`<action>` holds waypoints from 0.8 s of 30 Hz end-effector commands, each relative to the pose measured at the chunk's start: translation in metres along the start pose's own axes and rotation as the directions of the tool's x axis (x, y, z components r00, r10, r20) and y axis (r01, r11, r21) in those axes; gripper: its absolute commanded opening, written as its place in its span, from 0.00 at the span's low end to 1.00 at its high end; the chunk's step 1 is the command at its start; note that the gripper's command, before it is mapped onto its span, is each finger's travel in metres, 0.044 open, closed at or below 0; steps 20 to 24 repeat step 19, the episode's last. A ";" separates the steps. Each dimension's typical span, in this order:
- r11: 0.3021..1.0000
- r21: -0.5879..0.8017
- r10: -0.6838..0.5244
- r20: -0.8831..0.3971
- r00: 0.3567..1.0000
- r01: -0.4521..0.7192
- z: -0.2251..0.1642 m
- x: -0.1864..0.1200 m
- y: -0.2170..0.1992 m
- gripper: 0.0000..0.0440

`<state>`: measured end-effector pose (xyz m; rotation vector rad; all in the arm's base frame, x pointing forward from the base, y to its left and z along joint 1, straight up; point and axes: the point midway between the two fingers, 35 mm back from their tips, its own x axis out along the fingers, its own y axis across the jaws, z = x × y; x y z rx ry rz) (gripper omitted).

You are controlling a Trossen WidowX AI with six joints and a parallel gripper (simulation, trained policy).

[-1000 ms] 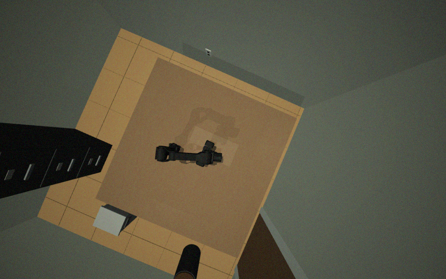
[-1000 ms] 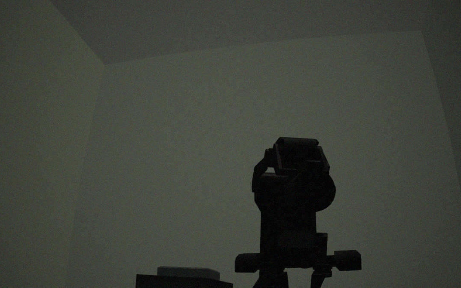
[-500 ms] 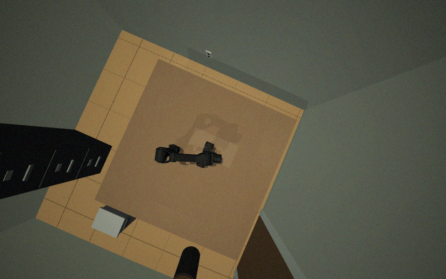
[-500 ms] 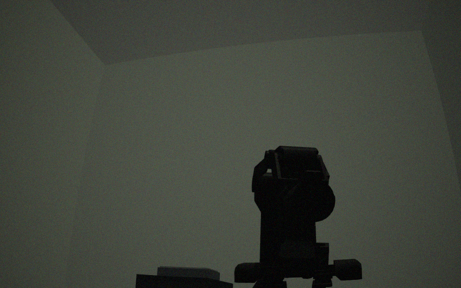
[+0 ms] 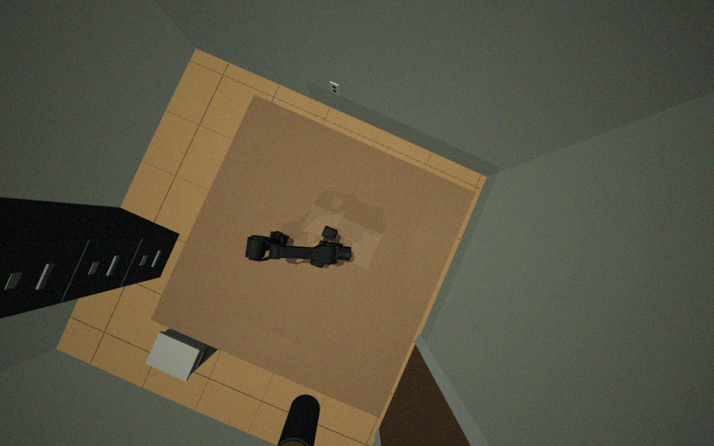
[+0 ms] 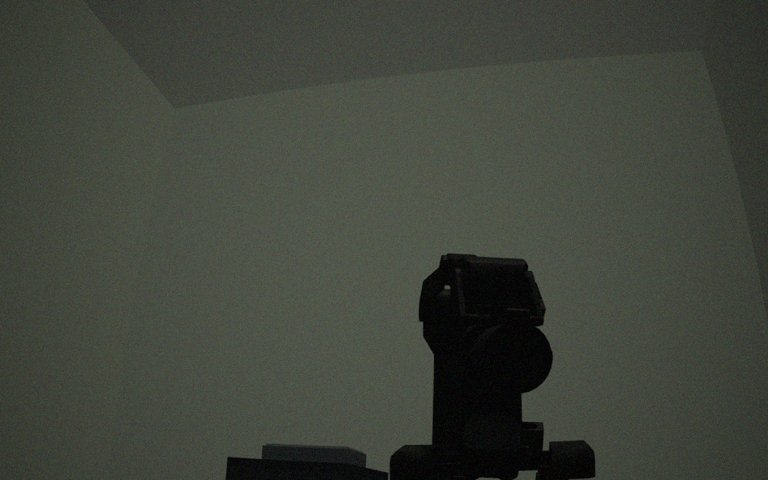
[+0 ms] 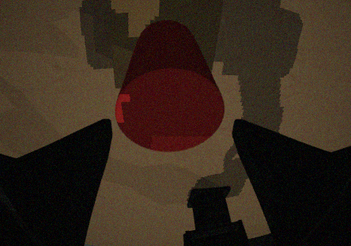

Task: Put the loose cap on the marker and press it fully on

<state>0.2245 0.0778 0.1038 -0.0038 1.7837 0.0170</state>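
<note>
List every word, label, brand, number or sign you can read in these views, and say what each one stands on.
No readable text in any view.
Red cap: no lettering shows on its visible faces.
Arm: no brand or number can be made out; too dark to rule out small markings.

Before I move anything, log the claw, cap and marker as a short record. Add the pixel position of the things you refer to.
claw: open (image 7: 172,121), a fingertip on either side of the cap
cap: red (image 7: 170,110), between the fingers, a gap showing on both sides
cap_gripped: no
marker: not visible
cap_clicked_on: cannot tell
arm_moved_away: no, claw around the cap
</note>
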 end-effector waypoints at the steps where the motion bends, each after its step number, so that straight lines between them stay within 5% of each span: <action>1: 1.000 -0.014 0.009 0.007 1.000 -0.009 -0.004 0.002 0.000 0.92; 3: 1.000 -0.018 0.015 0.024 1.000 -0.015 -0.002 0.001 0.001 1.00; 24: 0.996 -0.048 0.084 0.194 0.977 -0.076 0.007 -0.044 0.009 1.00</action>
